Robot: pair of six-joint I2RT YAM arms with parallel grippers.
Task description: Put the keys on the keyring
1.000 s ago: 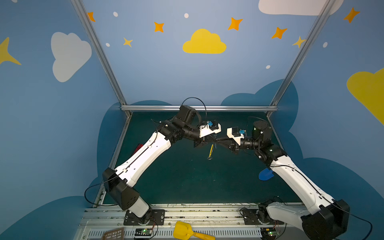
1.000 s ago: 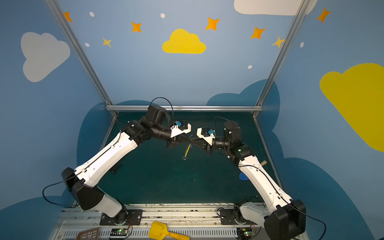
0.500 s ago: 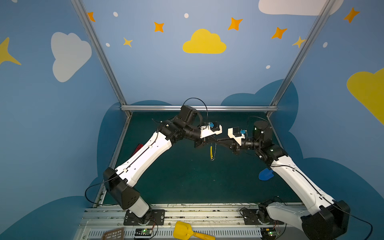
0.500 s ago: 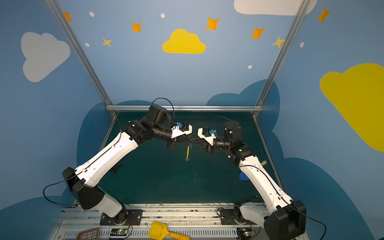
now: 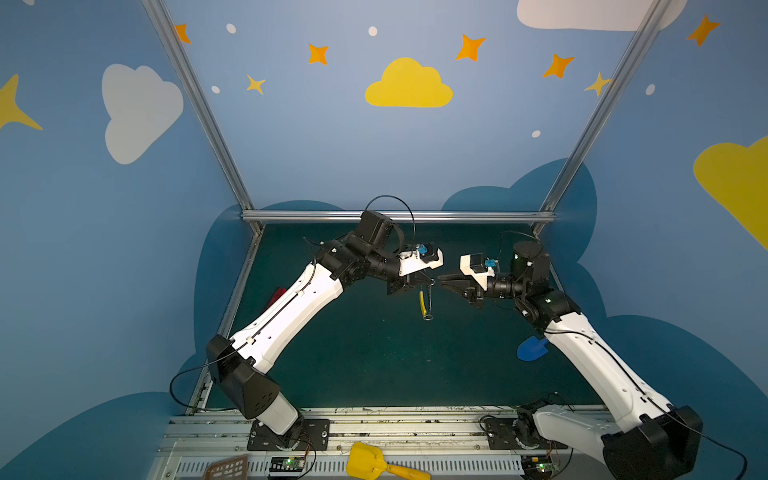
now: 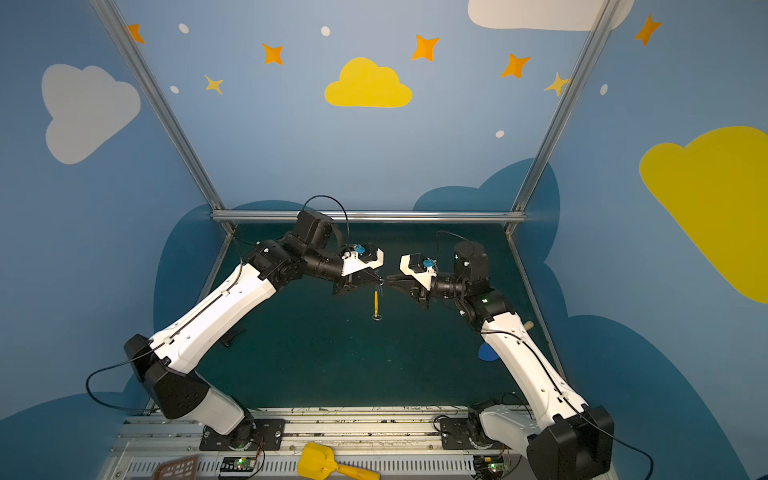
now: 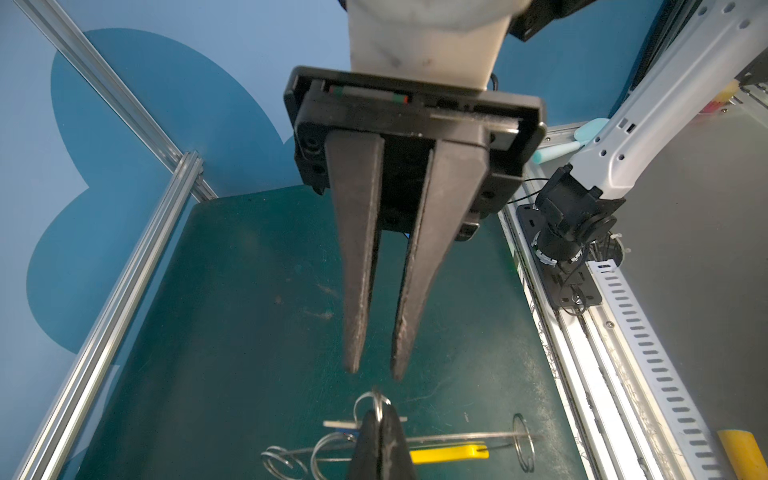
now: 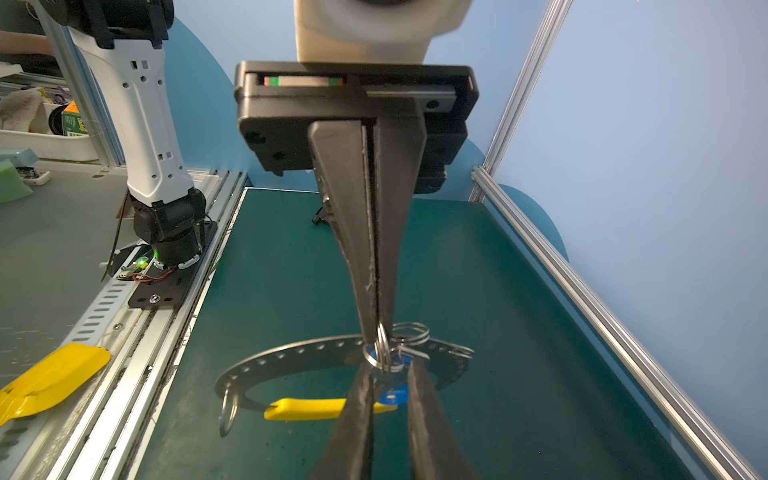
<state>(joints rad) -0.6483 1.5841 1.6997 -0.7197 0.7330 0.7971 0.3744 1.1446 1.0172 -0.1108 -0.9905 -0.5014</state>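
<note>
Both top views: left gripper [image 5: 432,283] and right gripper [image 5: 441,282] face each other almost tip to tip, raised above the green mat [image 5: 374,361]. Keyring [image 5: 422,303] hangs edge-on straight down from the left gripper's tips, with the yellow arc just below them and a small metal loop at the lowest point, clear of the mat. Same layout for the keyring [image 6: 376,305] in the paired view. Keys too small to resolve at this range. Left wrist view: left gripper [image 7: 378,415] pressed together with no gap between its fingers, and a small wire ring stands out just past the tips. Keyring [image 7: 449,455] sits edge-on just beyond those fingers, yellow arc to one side of them, wire loops to the other. Right gripper [image 7: 375,373] points back at the camera, jaws a narrow gap apart with nothing between them, tips just short of the wire ring and not touching it. Right wrist view: left gripper [image 8: 379,332] clamped at the studded rim of the keyring [image 8: 291,353], among a cluster of small split rings; unclear whether the pads pinch the rim itself or one of those rings. Keys [image 8: 395,390]: blue tag hangs just under the left gripper's tips, seen in the gap between the parted fingers of the right gripper [image 8: 390,365], which flank it without a visible grip
</note>
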